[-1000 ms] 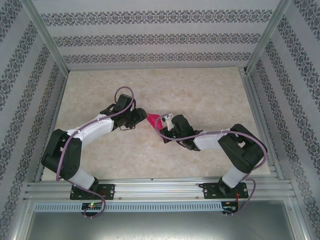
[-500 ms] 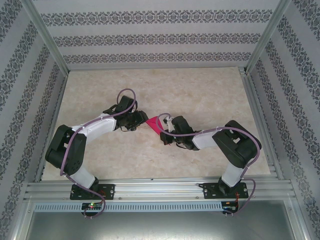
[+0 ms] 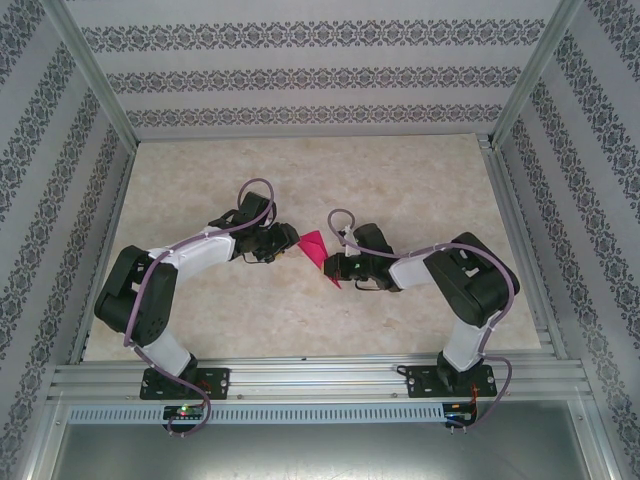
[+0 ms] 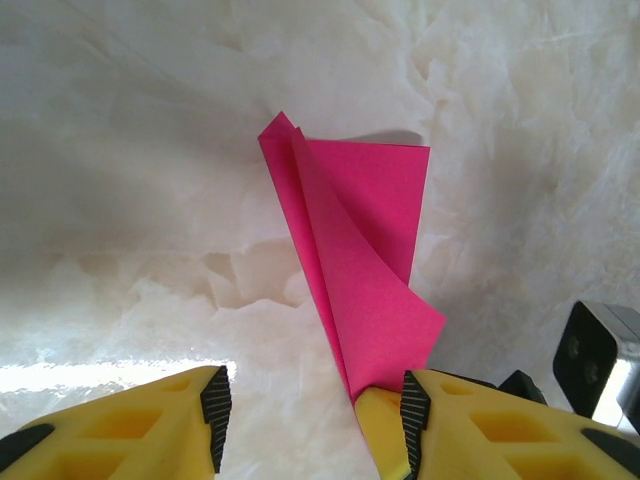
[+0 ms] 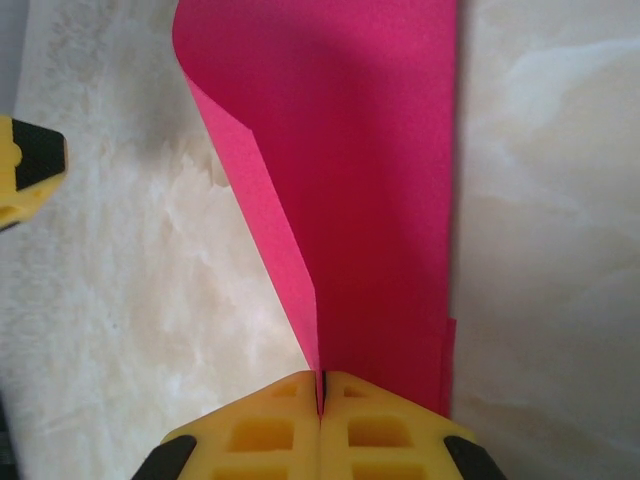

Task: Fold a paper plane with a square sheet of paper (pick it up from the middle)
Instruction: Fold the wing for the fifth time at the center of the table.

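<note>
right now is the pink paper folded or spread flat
Folded: the pink paper shows overlapping layers along a crease, one end pinched in the right gripper.

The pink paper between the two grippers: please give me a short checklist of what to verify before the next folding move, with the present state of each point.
1. The right gripper is shut on the folded pink paper: ok.
2. The left gripper has its jaws apart, ready to take hold: ok.
3. Paper inside the left jaws: cannot tell; its near end meets one finger.
4. Layers lying flat together: not ok; one flap bows open.
5. Grippers apart from each other, paper between them: ok.
</note>
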{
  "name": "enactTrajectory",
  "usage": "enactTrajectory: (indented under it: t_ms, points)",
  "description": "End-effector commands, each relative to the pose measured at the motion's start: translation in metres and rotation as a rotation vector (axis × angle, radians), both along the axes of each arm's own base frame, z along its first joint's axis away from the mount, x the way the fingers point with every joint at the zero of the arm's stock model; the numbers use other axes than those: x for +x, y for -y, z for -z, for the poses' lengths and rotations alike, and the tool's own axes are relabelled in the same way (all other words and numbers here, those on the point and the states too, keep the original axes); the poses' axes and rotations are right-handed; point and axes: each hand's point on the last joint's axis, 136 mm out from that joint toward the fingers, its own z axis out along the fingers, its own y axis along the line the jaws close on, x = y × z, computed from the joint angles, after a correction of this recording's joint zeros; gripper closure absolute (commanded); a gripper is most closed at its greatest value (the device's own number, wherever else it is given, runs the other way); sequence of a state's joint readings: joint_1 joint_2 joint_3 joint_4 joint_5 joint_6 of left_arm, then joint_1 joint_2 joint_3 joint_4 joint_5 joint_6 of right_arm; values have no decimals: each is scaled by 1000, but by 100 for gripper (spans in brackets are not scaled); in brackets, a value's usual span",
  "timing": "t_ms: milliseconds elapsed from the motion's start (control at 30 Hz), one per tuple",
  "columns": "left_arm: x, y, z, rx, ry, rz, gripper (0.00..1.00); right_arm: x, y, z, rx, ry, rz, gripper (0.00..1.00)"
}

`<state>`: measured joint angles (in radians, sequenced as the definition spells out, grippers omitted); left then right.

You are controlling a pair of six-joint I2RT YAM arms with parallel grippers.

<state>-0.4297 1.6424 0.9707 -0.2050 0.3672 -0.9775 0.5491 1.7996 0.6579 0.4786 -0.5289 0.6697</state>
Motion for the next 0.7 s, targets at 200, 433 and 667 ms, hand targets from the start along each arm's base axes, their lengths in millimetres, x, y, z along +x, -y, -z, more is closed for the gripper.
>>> enactTrajectory:
  t_ms: [200,433,667]
  points:
    - [3,9,1,-45,13,30,55,-5,-7,-3,132,-197,-16,96]
    - [5,20,4,-89,18,67,66,-2,-1,8,132,-273,35,95]
    - [5,37,11,-144,23,121,73,-5,3,18,121,-344,80,95]
